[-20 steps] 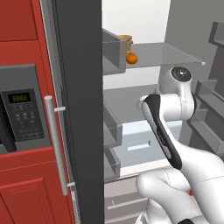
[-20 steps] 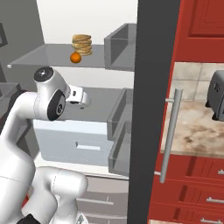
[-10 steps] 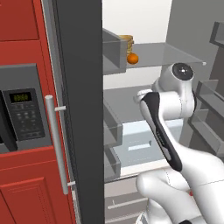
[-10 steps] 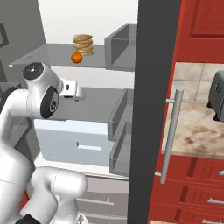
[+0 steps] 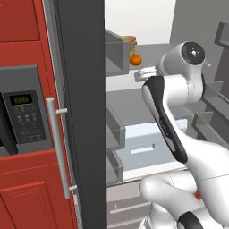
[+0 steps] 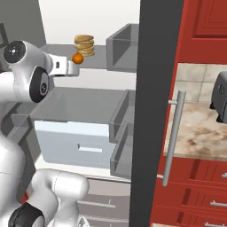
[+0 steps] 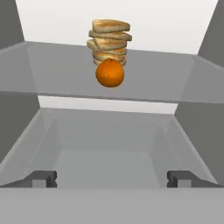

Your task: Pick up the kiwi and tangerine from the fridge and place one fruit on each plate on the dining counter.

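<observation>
Tangerine (image 7: 110,73) sits on the fridge (image 5: 85,112) upper shelf, just before a stack of toast (image 7: 108,39). My end effector (image 7: 111,179) is spread and empty, lower down, with the fruit straight ahead (and above), so I'd judge: rise, then reach forward.

Tangerine (image 7: 110,73), round and bright orange, sits near the front edge of the open fridge's (image 5: 80,112) upper glass shelf.
</observation>
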